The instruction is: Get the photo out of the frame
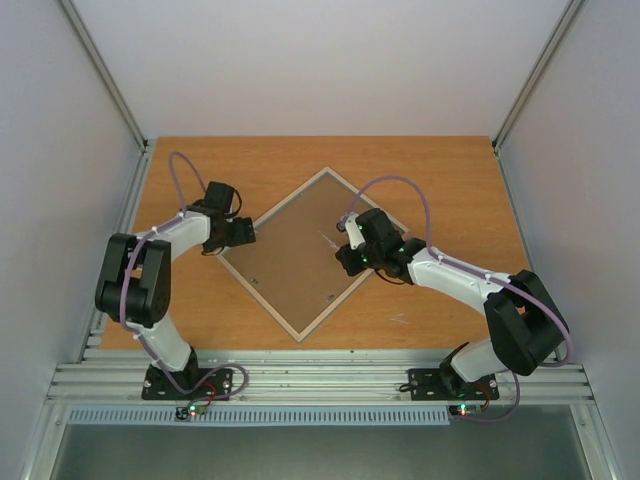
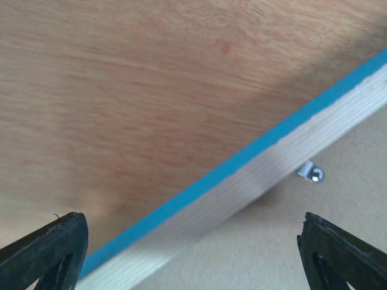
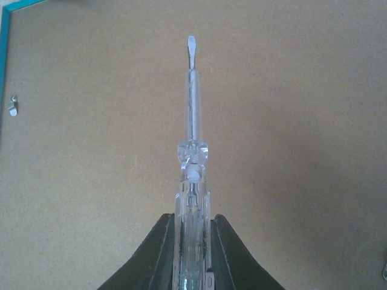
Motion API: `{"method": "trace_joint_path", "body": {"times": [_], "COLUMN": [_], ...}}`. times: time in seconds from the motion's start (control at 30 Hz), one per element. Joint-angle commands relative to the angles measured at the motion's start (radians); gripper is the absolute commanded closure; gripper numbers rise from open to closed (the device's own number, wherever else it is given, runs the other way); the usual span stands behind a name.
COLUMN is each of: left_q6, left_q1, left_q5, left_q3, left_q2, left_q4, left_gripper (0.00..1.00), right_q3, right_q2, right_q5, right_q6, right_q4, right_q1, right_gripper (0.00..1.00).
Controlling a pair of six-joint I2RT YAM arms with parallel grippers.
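Wooden table (image 1: 450, 180) holds the frame (image 1: 262, 302) face down, back board (image 1: 295, 250) still on. So the photo is not out yet. The right claw (image 3: 192, 220) squeezes a screwdriver (image 3: 191, 121); the left claw (image 2: 190, 220) gapes wide.

We log a clear screwdriver (image 3: 192, 163), tip toward twelve o'clock over the brown backing board (image 3: 290, 121); metal tab (image 3: 13, 106) at nine.

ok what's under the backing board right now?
Nothing shows: the backing board fills the face-down frame, a metal tab at its edge. Whatever lies beneath, the photo included, is covered. Above it, the right gripper holds a screwdriver.
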Motion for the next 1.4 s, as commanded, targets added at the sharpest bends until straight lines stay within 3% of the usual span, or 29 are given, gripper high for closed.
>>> {"method": "trace_joint_path", "body": {"times": [0.0,0.6,0.8,1.07,1.37], "left_q6": [0.048,-0.024,-0.093,-0.18,-0.274], "left_q1": [0.031,0.032,0.023,-0.028,-0.13], "left_q5": [0.085,0.21,0.248,0.269,0.227], "left_q3": [0.048,-0.075,-0.155,-0.259,-0.337], "left_q2": [0.062,0.011,-0.034,-0.118,-0.243], "left_q4": [0.055,0.055,0.066,0.066,0.032], "left_gripper": [0.07,0.49,0.59,0.67,0.68], "right_q3": [0.004,0.009,0.013,0.021,0.05], "right_q2": [0.008,0.001,0.003,0.01,0.028], "right_q5": [-0.001,-0.008,-0.02,-0.051,-0.126], "right_q6": [0.006,0.009,0.009,0.01,0.014], "right_q4": [0.012,0.0,-0.003,-0.012,-0.046], "right_q1": [-0.006,-0.007,-0.006,-0.006,-0.006], "right_gripper": [0.99,0.99,0.99,0.99,0.99]}}
